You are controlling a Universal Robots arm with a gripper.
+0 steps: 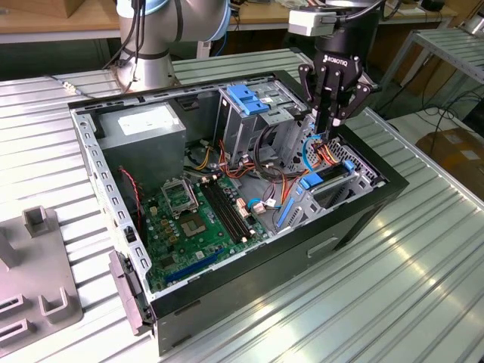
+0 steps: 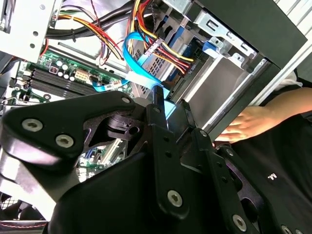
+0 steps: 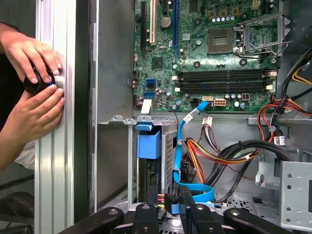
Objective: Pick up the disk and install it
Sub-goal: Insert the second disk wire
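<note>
Cables (image 1: 327, 153) crowd fingers (image 1: 330, 130) above seated disk (image 3: 148, 146).

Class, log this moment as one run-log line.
tool: inside case, over drive bay | disk: seated in bay | blue cable: beside tool | person's hands: outside case wall

The word "ROBOTIQ" can be made out on the gripper — the white label on the power supply (image 1: 144, 121) stays illegible.

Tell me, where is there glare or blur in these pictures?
In the exterior view, light streaks shine on the ribbed metal table. In the second wrist view, the close gripper looks dark and soft, a hand pale. In the first wrist view, the motherboard is evenly lit and crisp.
</note>
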